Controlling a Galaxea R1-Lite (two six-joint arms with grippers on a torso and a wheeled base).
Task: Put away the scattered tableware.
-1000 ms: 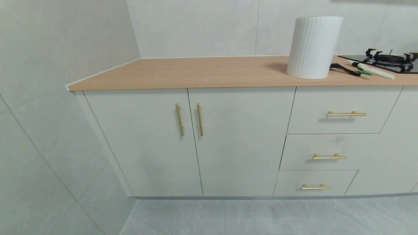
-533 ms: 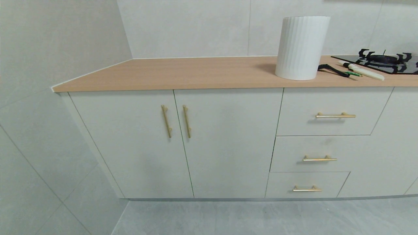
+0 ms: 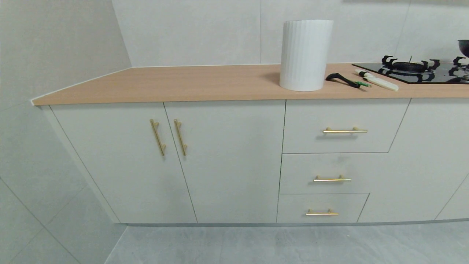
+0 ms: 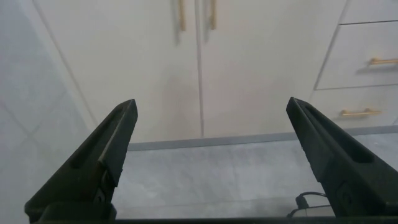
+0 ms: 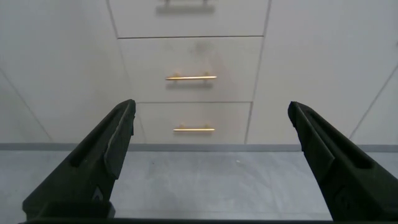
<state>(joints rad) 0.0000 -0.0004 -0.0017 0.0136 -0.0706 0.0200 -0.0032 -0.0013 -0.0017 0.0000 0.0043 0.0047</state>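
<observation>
Approach step: left gripper [image 4: 211, 106] and right gripper [image 5: 211, 107] spread wide, empty, low before the cabinet; black-handled utensil [image 3: 342, 79] and white utensil [image 3: 377, 80] lie near the countertop's [image 3: 183, 82] front edge between ribbed holder [image 3: 306, 55] and hob [image 3: 414, 71]; next, probably close in and raise an arm.

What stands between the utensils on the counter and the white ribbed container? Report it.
Nothing visible does. The black-handled utensil and the white-handled utensil lie on bare counter right beside the white ribbed container, toward the hob. The left gripper and right gripper are open, low before the cabinet fronts.
</observation>
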